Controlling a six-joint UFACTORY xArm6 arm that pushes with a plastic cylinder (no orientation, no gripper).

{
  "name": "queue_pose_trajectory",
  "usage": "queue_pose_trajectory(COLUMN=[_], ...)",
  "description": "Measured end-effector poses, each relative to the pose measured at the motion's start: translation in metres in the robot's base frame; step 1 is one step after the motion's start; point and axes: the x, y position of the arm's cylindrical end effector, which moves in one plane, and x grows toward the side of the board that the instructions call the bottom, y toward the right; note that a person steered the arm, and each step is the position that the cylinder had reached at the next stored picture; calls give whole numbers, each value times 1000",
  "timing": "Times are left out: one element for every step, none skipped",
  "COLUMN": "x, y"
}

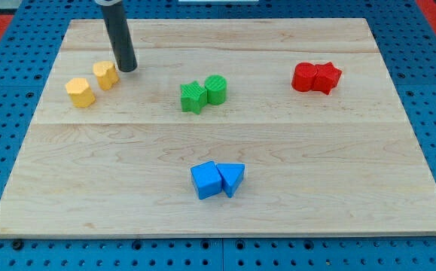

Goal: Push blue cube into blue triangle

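Observation:
The blue cube (205,181) sits near the view's bottom centre, touching the blue triangle (232,178) on its right side. My tip (127,68) stands at the view's upper left, just right of a yellow block (105,75). It is far from the blue pair, up and to the left of them.
A second yellow block (80,92) lies left of the first. A green star (193,96) and a green cylinder (216,89) touch at the centre. Two red blocks (315,77) touch at the upper right. The wooden board (353,188) lies on a blue pegboard.

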Motion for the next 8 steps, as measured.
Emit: queue_pose_trajectory(x=[13, 4, 40, 125, 196, 243, 244, 243], y=[-43, -41, 0, -6, 28, 92, 156, 192])
